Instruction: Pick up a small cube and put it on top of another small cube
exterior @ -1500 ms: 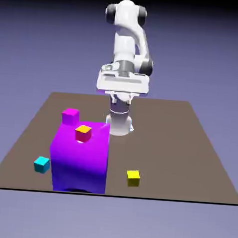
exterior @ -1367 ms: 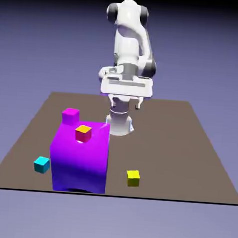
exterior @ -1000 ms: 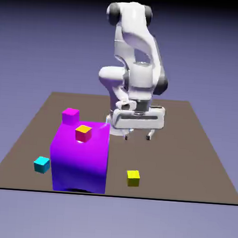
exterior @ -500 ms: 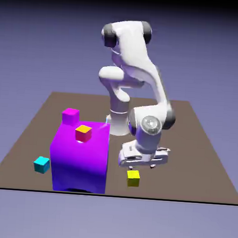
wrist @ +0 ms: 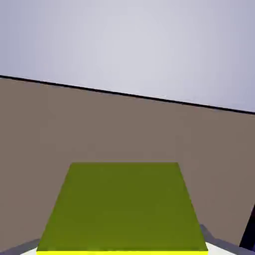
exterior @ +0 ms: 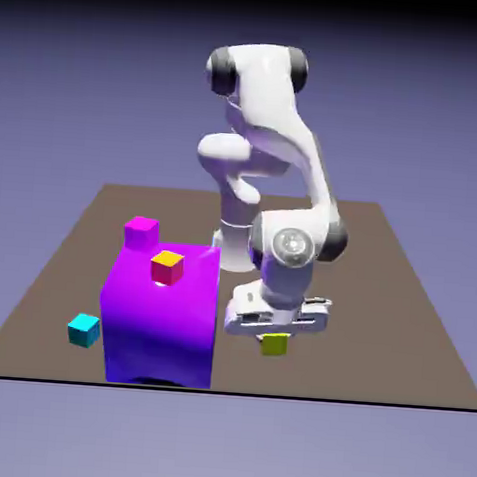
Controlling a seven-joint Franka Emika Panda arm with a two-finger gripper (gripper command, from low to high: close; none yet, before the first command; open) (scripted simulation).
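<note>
End effector: the end effector (exterior: pixel 274 334) is lowered over the yellow cube (exterior: pixel 273 344) and set low above the worktop (exterior: pixel 399 294). It is closed on the cube.
Yellow cube: it is held in the gripper just above the worktop, near the front edge, at 3 o'clock from the purple block (exterior: pixel 161 312). In the hand view the yellow cube (wrist: pixel 123 206) is seen large at the bottom edge.
Change: over the last second and a half the arm has been brought from high above the worktop's middle down to the cube, which looks slightly shifted in the exterior view. From this it is judged that the grasp is made; lifting has just begun.
Cyan cube: the cyan cube (exterior: pixel 83 329) rests at 9 o'clock of the purple block, well apart from the yellow cube.
Other cubes: an orange-topped cube (exterior: pixel 166 267) sits on the purple block; a pink cube (exterior: pixel 141 232) stands behind it.
Writing: none is visible.
</note>
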